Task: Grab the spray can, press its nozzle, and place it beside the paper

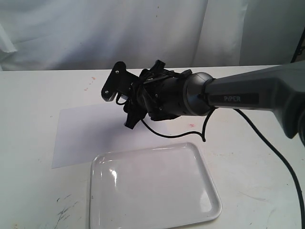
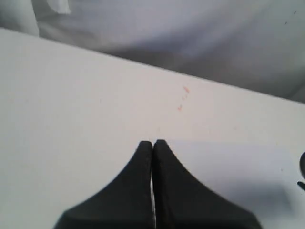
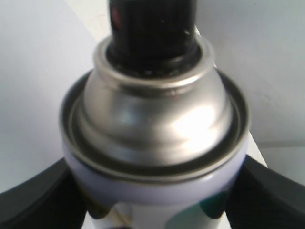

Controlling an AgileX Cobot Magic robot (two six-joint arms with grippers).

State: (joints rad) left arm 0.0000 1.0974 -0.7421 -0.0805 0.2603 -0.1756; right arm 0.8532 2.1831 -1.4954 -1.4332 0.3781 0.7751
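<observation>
while right tool [image 3: 152, 202] grips spray can [image 3: 155, 124] by body under silver dome, fingers [image 3: 33, 202] either side, nozzle [image 3: 152, 28] free for pressing. can held over paper [image 1: 78, 138], apparently off tabletop [image 1: 33, 95]; in exterior view can hidden behind wrist. left tool [image 2: 153, 145] closed, empty, high up, well away from paper. glossy tray [image 1: 157, 191] touches paper's near edge, likely crowds set-down spot; cable [image 1: 269, 147] trails right.

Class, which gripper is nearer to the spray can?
Right. The right gripper grips the spray can on both sides; the left gripper hangs shut over the table, no can in its view.
</observation>
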